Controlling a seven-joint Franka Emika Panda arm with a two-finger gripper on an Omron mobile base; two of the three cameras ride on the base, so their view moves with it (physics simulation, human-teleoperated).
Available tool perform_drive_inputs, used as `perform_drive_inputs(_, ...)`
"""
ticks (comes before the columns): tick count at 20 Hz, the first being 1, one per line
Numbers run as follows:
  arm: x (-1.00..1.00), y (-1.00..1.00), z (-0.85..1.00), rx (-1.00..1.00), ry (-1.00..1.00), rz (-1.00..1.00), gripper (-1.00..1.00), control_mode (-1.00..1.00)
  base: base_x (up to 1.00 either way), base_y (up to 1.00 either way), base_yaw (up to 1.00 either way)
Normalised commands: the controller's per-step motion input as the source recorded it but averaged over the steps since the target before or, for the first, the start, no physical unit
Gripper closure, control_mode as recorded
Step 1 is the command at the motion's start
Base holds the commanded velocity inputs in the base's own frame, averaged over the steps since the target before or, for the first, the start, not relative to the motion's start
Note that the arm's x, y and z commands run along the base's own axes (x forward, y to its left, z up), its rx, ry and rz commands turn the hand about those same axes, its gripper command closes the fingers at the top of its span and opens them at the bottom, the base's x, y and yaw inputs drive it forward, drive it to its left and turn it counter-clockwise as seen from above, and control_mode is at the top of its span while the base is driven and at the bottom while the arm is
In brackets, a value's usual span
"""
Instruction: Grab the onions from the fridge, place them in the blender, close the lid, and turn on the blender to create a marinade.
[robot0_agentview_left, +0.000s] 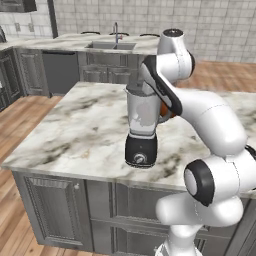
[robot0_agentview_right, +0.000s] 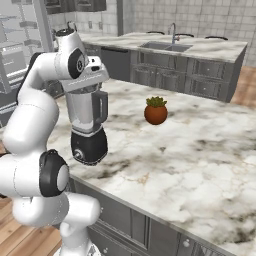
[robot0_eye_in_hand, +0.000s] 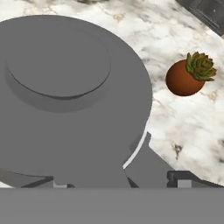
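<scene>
Right under the hand camera, you are looking at the lid (robot0_eye_in_hand: 74, 87) sitting on the blender (robot0_agentview_left: 141, 125), which is standing near the table (robot0_agentview_left: 75, 130) front edge. Your end effector (robot0_eye_in_hand: 116, 183) is hovering just above it; I cannot tell how wide its tips are standing, and it seems to be holding nothing. Judging by this, you are finishing the lid step; next you are needing to drop to the front dial (robot0_agentview_left: 139, 159).

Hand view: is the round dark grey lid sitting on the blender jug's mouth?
Yes. The round dark grey lid covers the translucent grey jug's mouth, with the jug's side handle projecting from beneath it.
</scene>
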Motion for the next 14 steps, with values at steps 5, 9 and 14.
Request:
perform_drive_inputs(5, 0.34, 0.31, -0.40, 0.00, -0.07, -0.07, -1.00, -1.00, 0.00, 0.00, 0.00)
perform_drive_inputs(9, -0.01, 0.22, -0.25, 0.00, -0.27, -0.02, -1.00, -1.00, 0.00, 0.00, 0.00)
perform_drive_inputs(14, -0.18, 0.19, -0.12, 0.00, -0.27, -0.01, -1.00, -1.00, 0.00, 0.00, 0.00)
